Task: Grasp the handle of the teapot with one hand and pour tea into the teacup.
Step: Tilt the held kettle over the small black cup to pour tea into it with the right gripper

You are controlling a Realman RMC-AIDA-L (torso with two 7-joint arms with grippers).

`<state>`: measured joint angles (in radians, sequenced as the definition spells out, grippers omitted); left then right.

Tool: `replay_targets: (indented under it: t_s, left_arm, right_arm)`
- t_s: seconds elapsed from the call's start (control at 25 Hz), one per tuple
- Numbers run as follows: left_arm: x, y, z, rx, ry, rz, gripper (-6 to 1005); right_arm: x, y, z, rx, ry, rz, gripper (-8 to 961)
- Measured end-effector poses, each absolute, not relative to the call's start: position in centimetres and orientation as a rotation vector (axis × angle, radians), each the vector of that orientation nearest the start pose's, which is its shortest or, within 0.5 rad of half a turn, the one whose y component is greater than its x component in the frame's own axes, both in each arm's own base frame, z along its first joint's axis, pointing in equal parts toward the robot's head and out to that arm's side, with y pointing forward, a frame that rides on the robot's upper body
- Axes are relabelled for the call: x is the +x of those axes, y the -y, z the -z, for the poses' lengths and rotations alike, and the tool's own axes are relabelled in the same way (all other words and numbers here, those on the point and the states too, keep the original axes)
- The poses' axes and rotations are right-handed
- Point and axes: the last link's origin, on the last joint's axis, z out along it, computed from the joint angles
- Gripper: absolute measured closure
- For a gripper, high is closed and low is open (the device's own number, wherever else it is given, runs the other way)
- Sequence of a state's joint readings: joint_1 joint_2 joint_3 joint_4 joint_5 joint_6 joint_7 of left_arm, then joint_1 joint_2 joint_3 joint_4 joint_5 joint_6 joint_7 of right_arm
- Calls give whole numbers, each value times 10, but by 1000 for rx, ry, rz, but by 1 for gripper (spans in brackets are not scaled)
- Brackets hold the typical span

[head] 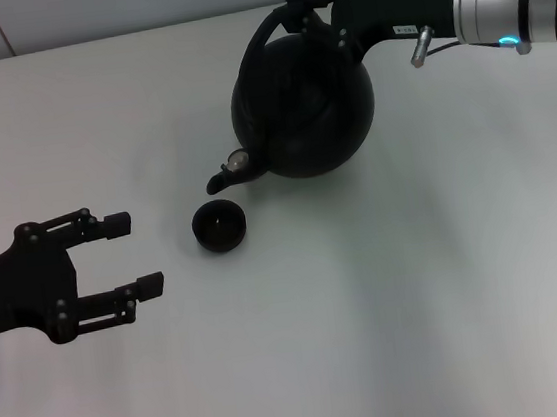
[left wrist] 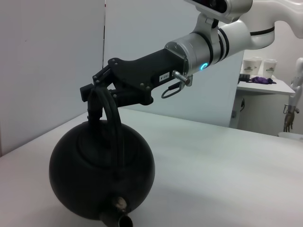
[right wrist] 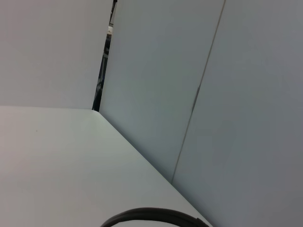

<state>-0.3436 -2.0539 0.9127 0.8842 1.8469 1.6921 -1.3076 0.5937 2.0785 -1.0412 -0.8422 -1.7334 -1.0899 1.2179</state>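
The matte black teapot (head: pixel 302 105) is at the back of the table, and its spout (head: pixel 220 181) points down-left toward the small dark teacup (head: pixel 219 224) just in front of it. My right gripper (head: pixel 301 10), the one with the white label, reaches in from the right and is shut on the top of the arched handle (head: pixel 255 45). The left wrist view shows that grip from the spout side: right gripper (left wrist: pixel 97 97) clamped on the handle (left wrist: pixel 113 120) above the teapot (left wrist: pixel 102 172). An arc of the handle (right wrist: pixel 156 213) shows in the right wrist view. My left gripper (head: pixel 135 253) hovers open, left of the teacup.
The white table (head: pixel 420 303) stretches bare to the front and right. Grey wall panels (right wrist: pixel 236 94) stand behind the table's far edge. A side table with paper cups (left wrist: pixel 258 66) stands far off in the room.
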Motion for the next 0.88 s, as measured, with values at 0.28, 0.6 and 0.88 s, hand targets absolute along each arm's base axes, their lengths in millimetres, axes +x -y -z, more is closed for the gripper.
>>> replay_targets:
  t_s: [0.28, 0.6, 0.88]
  left_arm:
    - [-264, -288, -22, -2841, 334, 678, 220]
    - [-265, -287, -22, -2842, 338, 679, 220]
    - [-265, -287, -22, -2841, 340, 679, 220]
  right_arm:
    - [196, -409, -6, -2492, -68, -473, 791]
    - [192, -410, -10, -2491, -21, -440, 792]
    - [187, -410, -11, -2500, 34, -404, 792]
